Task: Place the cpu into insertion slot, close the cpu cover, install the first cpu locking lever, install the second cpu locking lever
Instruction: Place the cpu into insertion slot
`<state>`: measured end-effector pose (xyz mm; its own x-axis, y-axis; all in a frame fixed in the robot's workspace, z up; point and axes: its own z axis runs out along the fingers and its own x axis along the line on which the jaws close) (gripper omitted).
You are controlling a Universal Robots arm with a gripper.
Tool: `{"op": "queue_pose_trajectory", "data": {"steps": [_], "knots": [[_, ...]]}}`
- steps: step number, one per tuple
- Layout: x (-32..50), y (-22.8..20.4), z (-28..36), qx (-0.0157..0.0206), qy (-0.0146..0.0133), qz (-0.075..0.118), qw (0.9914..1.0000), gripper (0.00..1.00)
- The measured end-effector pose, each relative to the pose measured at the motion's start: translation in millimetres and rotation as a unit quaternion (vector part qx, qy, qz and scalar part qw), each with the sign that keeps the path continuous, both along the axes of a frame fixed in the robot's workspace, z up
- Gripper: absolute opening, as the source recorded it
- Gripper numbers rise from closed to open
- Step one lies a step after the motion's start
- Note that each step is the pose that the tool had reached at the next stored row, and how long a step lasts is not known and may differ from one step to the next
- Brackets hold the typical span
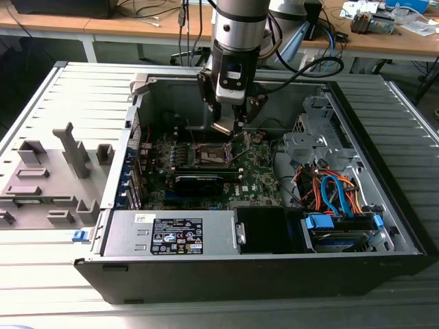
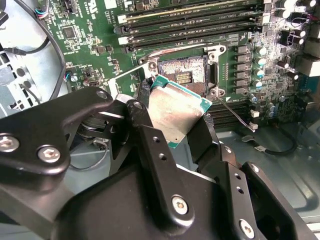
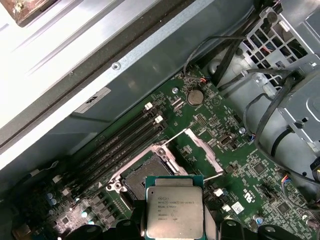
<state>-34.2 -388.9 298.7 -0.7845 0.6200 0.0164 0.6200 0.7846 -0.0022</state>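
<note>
Fingers of the black metal tool [image 2: 176, 116] clamp opposite edges of the cpu [image 3: 174, 212], a flat square chip with a matte silver-beige lid, held tilted above the green board [image 1: 260, 179]. In the exterior view the insertion slot [image 1: 208, 156], brownish-gold in a dark rim, lies uncovered at 7 o'clock from the chip, the thin silver cpu cover [image 3: 205, 152] standing open beside it. The open black case [image 1: 240, 271] rests on a ribbed grey tabletop [image 1: 41, 288], wooden desks [image 1: 123, 24] at 12 o'clock.

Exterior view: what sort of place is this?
Probably a robotics lab or workshop: an open computer case lies on a slatted metal table, wooden workbenches stand behind, and the robot hand holds a cpu.
</note>
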Motion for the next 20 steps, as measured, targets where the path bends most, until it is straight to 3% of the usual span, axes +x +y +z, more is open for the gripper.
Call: {"op": "queue_pose_trajectory", "data": {"steps": [20], "knots": [[0.0, 0.0, -0.1, 0.0, 0.0, -0.025, 0.99969, 0.55]]}}
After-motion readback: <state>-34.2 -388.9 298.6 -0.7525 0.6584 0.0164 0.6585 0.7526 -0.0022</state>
